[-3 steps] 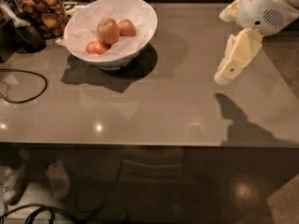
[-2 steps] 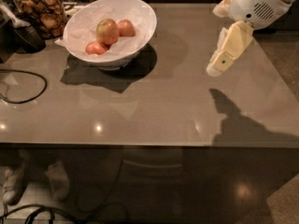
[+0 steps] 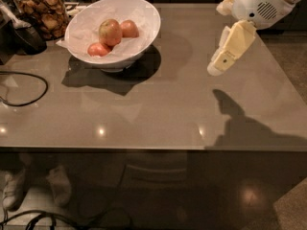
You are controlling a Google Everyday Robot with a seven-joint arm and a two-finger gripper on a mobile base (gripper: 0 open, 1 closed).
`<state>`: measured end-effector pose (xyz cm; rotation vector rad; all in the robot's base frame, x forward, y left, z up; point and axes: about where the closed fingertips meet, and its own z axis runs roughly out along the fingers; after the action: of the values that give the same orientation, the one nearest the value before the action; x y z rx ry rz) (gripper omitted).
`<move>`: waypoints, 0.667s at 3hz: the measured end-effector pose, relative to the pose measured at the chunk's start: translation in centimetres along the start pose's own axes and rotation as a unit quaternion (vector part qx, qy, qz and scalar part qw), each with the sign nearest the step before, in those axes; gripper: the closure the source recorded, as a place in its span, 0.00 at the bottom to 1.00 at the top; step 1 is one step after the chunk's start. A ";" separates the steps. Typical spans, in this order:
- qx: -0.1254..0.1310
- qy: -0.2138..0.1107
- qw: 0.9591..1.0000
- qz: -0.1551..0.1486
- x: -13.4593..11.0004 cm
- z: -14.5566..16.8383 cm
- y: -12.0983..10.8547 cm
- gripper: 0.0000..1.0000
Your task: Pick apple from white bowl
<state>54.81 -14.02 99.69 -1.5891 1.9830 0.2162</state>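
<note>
The white bowl point(image 3: 144, 13) stands at the back left of the grey table. In it lies the apple point(image 3: 110, 31), the largest one, yellow-green with a red blush, on top of the others. Two smaller reddish apples lie beside it, one behind point(image 3: 129, 28) and one in front left point(image 3: 98, 49). My gripper point(image 3: 221, 67) hangs over the right side of the table, well to the right of the bowl and above the surface. It holds nothing.
A glass jar of brown snacks point(image 3: 41, 11) stands left of the bowl. A dark object point(image 3: 24, 35) sits at the far left and a black cable point(image 3: 29, 87) loops on the table. The table's front edge point(image 3: 144, 148) runs across the view.
My gripper has moved left and slightly toward the bowl, staying above the table. The bowl and apples have not moved.
</note>
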 end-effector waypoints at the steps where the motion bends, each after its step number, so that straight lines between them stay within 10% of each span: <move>1: 0.002 -0.034 0.999 0.022 -1.4 0.7 -1.4 0.00; 2: -0.006 -0.013 0.999 0.030 -5.7 2.7 -4.5 0.00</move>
<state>60.66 -9.18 101.52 -1.5278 2.0157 0.2707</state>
